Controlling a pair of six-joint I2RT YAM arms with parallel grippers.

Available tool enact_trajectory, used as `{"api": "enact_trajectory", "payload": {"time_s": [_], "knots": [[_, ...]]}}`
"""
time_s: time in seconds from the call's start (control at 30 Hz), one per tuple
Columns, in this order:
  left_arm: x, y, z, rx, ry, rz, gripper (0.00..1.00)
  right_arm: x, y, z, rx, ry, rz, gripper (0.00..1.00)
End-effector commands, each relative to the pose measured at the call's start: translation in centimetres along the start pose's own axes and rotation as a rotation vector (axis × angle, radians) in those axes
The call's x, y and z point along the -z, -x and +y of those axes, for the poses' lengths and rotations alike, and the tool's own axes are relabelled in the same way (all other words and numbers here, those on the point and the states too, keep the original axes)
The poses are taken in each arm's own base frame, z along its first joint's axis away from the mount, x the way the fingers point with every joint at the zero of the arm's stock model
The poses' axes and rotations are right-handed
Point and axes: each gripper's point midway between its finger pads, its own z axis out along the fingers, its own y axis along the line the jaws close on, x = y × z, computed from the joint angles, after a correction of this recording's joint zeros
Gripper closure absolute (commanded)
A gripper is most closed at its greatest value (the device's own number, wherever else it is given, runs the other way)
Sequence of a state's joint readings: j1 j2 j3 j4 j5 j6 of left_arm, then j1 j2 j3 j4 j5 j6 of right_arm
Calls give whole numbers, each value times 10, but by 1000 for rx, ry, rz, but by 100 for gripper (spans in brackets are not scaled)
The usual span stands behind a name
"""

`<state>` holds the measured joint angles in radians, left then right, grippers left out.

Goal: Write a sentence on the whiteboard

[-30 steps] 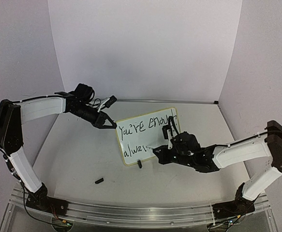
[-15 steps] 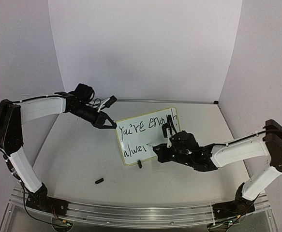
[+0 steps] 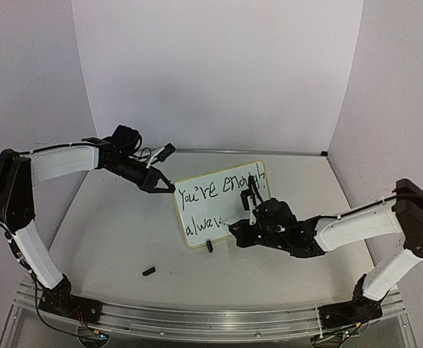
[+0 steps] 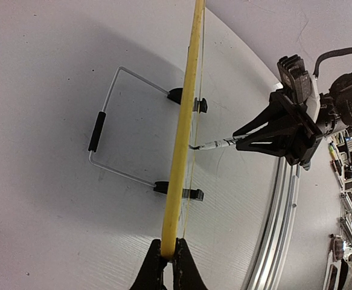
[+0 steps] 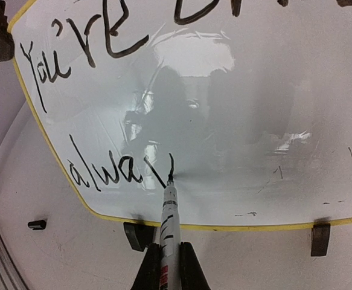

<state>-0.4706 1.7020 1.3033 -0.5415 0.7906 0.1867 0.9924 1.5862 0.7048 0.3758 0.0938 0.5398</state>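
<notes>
The whiteboard (image 3: 205,212) is seen standing upright near the middle of the pale surface (image 3: 117,232), propped on two black clip feet (image 5: 136,234) and a wire stand (image 4: 97,130) at its back. Its upper left corner is pinched at the yellow rim by the left gripper (image 3: 169,187), whose jaws are closed on the board's edge, as seen edge-on in the left wrist view. A white marker (image 5: 168,217) is clamped in the closed jaws of the right gripper (image 5: 169,257), and its black tip is pressed to the board's face in the lower line of the sentence (image 5: 85,51). The upper line is read as "You're enough"; the lower line reads "alwa", followed by a v-shaped stroke at the marker's tip. A small black object (image 3: 149,271) is seen lying on the surface in front of the board's left end, well apart from both arms.
</notes>
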Motion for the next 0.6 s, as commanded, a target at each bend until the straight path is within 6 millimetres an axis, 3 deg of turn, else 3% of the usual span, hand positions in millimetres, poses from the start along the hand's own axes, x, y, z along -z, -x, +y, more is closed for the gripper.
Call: {"api": "enact_trajectory", "payload": {"time_s": [0.0, 0.37, 0.57], "knots": [[-1, -4, 2, -58, 48, 34, 100, -5, -14, -4, -9, 0, 50, 100], [-1, -4, 1, -59, 48, 35, 100, -15, -27, 7, -3, 40, 105, 100], [-1, -4, 1, -61, 49, 35, 100, -6, -9, 28, -17, 133, 60, 100]]}}
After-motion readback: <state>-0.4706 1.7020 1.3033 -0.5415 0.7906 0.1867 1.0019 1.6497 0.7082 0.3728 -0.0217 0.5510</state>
